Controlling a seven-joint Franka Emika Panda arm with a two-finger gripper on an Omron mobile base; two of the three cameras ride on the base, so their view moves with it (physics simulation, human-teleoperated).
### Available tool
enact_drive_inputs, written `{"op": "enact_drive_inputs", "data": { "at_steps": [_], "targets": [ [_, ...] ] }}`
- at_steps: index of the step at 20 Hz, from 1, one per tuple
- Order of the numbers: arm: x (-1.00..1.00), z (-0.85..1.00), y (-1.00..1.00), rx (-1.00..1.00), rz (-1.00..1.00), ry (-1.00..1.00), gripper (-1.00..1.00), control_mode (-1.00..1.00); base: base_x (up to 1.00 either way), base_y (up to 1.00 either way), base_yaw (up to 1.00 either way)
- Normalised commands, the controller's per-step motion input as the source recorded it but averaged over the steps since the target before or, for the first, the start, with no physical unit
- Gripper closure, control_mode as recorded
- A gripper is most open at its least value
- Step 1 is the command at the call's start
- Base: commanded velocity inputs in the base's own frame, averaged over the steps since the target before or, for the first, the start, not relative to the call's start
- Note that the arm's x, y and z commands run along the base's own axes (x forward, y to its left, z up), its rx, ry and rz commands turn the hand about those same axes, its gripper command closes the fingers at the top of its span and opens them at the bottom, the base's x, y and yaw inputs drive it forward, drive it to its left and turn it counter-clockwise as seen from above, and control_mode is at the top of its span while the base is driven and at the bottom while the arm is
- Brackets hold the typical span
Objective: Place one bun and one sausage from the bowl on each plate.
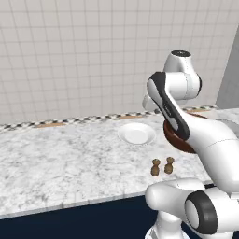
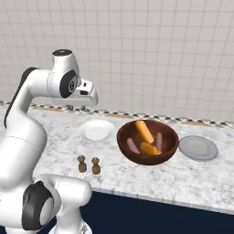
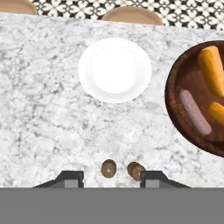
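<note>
Bowl [image 2: 147, 141] sits on the marble counter [image 2: 192, 176], between two white plates and apart from both. It is dark reddish-brown and deep, and it holds two orange buns [image 2: 144, 131] and two pinkish sausages [image 2: 133, 146]. One bun leans against the far wall of the bowl, the other [image 2: 149, 148] lies lower, near the middle. One sausage lies at the left of the bowl's floor, the second [image 2: 159, 140] toward the right side. In the hand view the bowl [image 3: 175, 94] is cut off by the right edge, with one sausage [image 3: 195, 112] and parts of both buns showing.

The left plate [image 2: 96, 130] is bare and lies just left of the bowl; in the hand view it [image 3: 114, 70] is near the top centre. The right plate [image 2: 198, 147] looks greyer and is also bare.

Two small brown shakers [image 2: 88, 165] stand side by side near the counter's front edge, in front of the left plate. In the hand view they [image 3: 122, 169] stand between the two finger tips.

The gripper [image 3: 112, 179] hangs well above the counter, over the shakers, looking down. Its fingers [image 3: 70, 178] stand wide apart and hold nothing. In the right base view the hand [image 2: 84, 97] shows above the left plate, at the end of the raised arm.

A checkered strip [image 1: 70, 121] runs along the foot of the tiled wall [image 1: 93, 56].
</note>
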Motion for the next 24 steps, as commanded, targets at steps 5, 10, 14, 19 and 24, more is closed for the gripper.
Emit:
{"op": "enact_drive_inputs", "data": {
  "at_steps": [5,10,14,19,24],
  "targets": [
    [0.02,0.00,0.00,0.00,0.00,0.00,-1.00,1.00,-0.28,-0.37,0.00],
    [0.00,0.00,0.00,0.00,0.00,0.00,-1.00,1.00,-0.22,-1.00,0.00],
    [0.00,0.00,0.00,0.00,0.00,0.00,-1.00,1.00,0.41,-0.81,0.00],
    [0.00,0.00,0.00,0.00,0.00,0.00,-1.00,1.00,0.57,-0.02,-0.11],
    [0.00,0.00,0.00,0.00,0.00,0.00,-1.00,1.00,0.36,0.06,-0.07]
  ]
}}
